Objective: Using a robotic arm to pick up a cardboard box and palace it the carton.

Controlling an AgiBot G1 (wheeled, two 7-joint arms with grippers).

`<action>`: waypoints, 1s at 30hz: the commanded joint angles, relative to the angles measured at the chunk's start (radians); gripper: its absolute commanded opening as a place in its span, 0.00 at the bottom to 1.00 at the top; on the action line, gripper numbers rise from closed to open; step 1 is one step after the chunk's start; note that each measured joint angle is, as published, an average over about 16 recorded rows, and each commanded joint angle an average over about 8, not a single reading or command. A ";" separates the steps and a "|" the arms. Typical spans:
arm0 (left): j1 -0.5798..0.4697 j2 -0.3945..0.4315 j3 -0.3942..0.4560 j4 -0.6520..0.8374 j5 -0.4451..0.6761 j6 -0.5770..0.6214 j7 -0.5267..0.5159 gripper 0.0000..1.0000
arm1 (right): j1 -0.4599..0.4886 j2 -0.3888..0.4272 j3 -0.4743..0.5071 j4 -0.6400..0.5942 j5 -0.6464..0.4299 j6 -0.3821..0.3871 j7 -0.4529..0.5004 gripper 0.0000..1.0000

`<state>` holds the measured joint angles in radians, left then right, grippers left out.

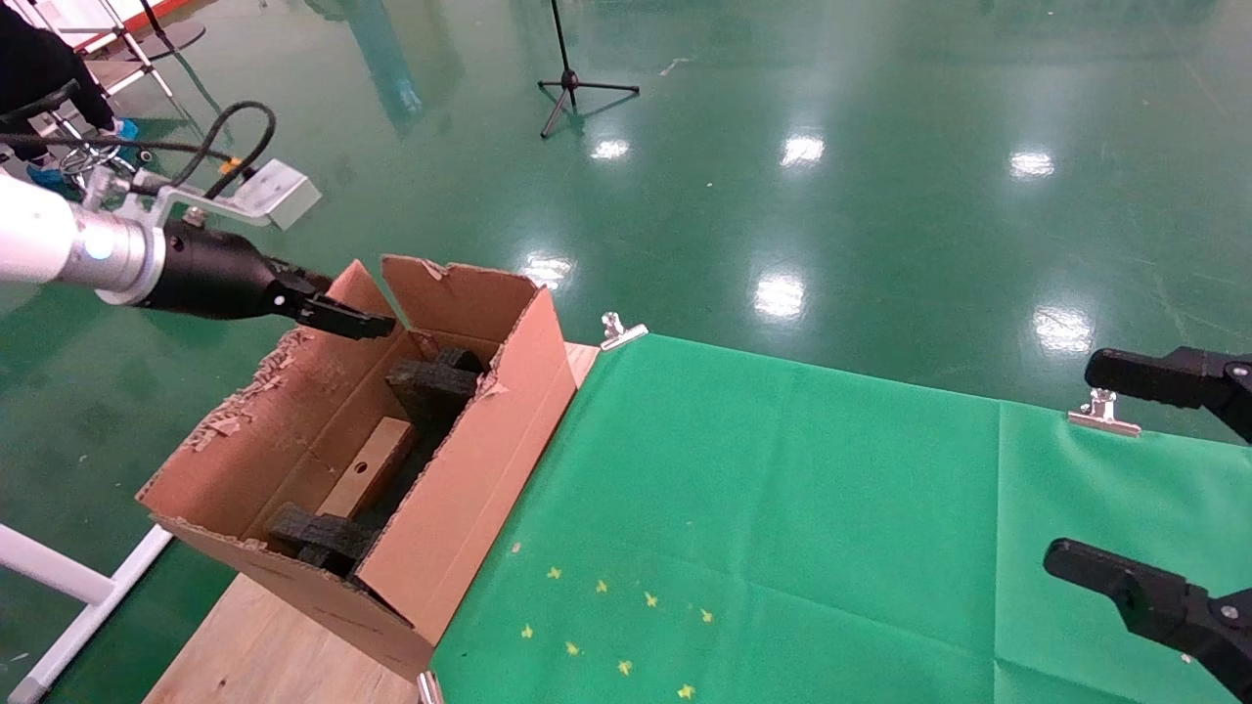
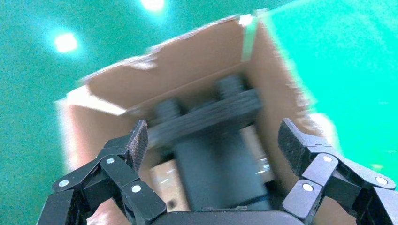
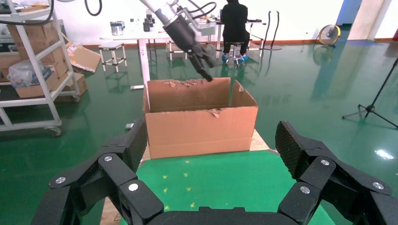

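The cardboard box (image 1: pixel 368 469) already lay inside the carton (image 1: pixel 469 469), below and ahead of the left gripper (image 1: pixel 357 322), wedged between black foam pieces (image 1: pixel 430 386). That gripper hung released and empty over the carton's ragged rear flap (image 1: pixel 284 367); judged from here, it could snag that flap and drag the carton. The right gripper (image 1: pixel 1125 469) sat spread wide, well apart over the green cloth (image 1: pixel 782 508).

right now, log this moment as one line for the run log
left gripper: open, empty, over large brown corrugated carton | small brown taped cardboard box: inside carton, among black foam pieces | right gripper: open, parked
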<state>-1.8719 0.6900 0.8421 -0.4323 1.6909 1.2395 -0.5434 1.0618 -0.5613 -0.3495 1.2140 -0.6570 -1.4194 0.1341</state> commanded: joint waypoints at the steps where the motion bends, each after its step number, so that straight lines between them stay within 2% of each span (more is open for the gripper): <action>1: 0.011 -0.001 -0.007 -0.012 -0.013 0.003 0.005 1.00 | 0.000 0.000 0.000 0.000 0.000 0.000 0.000 1.00; 30: 0.417 -0.041 -0.294 -0.445 -0.502 0.134 0.186 1.00 | 0.000 0.000 0.000 0.000 0.000 0.000 0.000 1.00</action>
<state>-1.4552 0.6487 0.5481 -0.8776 1.1890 1.3733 -0.3574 1.0618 -0.5613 -0.3495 1.2140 -0.6570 -1.4194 0.1341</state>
